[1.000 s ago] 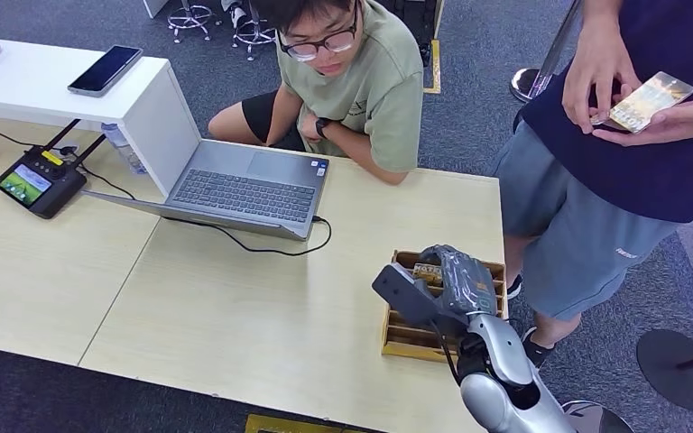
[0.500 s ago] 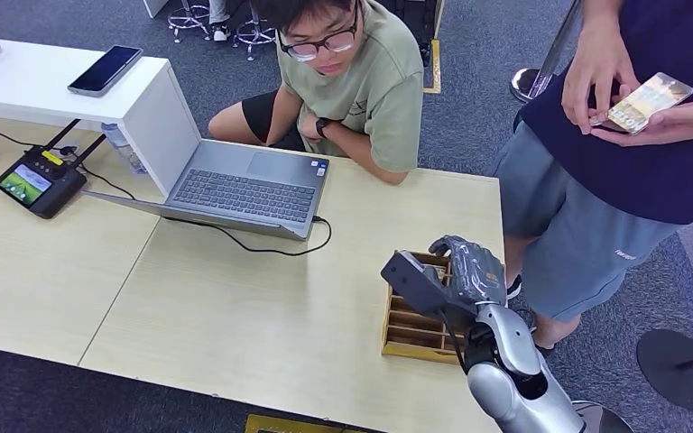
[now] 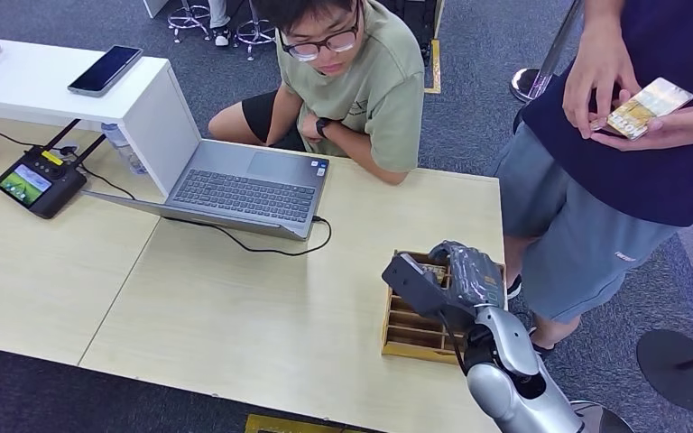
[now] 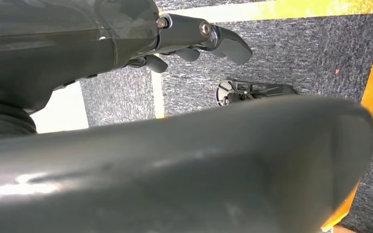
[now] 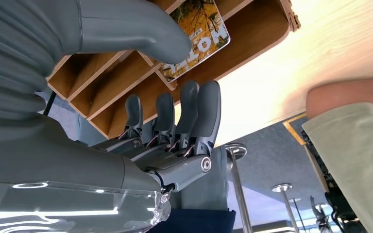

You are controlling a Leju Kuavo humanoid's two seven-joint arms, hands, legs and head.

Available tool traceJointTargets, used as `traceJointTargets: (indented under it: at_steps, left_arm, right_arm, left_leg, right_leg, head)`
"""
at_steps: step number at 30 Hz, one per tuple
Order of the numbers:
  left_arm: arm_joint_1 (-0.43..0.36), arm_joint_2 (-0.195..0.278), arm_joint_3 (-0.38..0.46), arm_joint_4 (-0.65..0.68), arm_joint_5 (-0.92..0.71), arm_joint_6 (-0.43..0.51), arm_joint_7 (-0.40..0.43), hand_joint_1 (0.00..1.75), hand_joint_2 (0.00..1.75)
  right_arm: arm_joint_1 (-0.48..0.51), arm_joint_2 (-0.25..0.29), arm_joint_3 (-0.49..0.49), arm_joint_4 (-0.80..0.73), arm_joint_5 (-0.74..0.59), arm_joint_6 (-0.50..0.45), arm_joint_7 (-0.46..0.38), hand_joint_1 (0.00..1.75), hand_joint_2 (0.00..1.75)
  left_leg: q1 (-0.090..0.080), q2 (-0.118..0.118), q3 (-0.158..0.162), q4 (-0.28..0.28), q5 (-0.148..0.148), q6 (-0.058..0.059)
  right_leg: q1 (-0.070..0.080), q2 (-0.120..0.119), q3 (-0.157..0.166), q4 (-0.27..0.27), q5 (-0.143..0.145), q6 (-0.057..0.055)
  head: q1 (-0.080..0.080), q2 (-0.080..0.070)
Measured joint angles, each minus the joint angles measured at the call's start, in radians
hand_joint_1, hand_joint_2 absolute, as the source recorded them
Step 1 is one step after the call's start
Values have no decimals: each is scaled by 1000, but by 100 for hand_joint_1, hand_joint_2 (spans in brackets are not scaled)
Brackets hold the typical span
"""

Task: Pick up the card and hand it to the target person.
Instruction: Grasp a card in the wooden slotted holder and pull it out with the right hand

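The card (image 5: 201,34), printed with an autumn picture, stands in an end slot of the wooden slotted tray (image 5: 252,43). My right hand (image 5: 175,121) hovers over that slot. Its thumb (image 5: 141,34) lies at the card's near edge, and its fingers (image 5: 194,111) stretch along the tray's outer wall, apart from the thumb, so the card is not pinched. From the head view my right hand (image 3: 456,280) covers the far end of the tray (image 3: 406,334) near the table's right edge. My left hand (image 4: 199,39) hangs over the floor and holds nothing.
A standing person (image 3: 632,162) at the table's right end holds another card (image 3: 647,106) in both hands. A seated person (image 3: 361,81) leans on the far edge behind an open laptop (image 3: 244,189) with a cable. A small screen device (image 3: 36,183) sits far left.
My right hand has shifted a little to the right and further over the tray's far end, now partly covering the card. The standing person's hands lowered their card slightly.
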Motion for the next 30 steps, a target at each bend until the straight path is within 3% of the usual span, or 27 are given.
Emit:
traceJointTargets:
  at_steps: [8,19,30]
  left_arm:
    - [0,0,0,0,0,0,0,0,0]
    - [0,0,0,0,0,0,3,0,0]
    - [0,0,0,0,0,0,2,0,0]
  right_arm:
    - [0,0,11,16,-5,-13,-10,107,175]
    - [-3,1,22,32,-16,-23,-16,85,175]
    - [-19,6,43,37,-18,-27,-21,95,175]
  left_leg:
    - [0,0,0,0,0,0]
    - [0,0,0,0,0,0]
    - [0,0,0,0,0,0]
  right_leg:
    - [0,0,0,0,0,0]
    - [0,0,0,0,0,0]
    - [0,0,0,0,0,0]
  head:
    - [0,0]
    - [0,0]
    - [0,0]
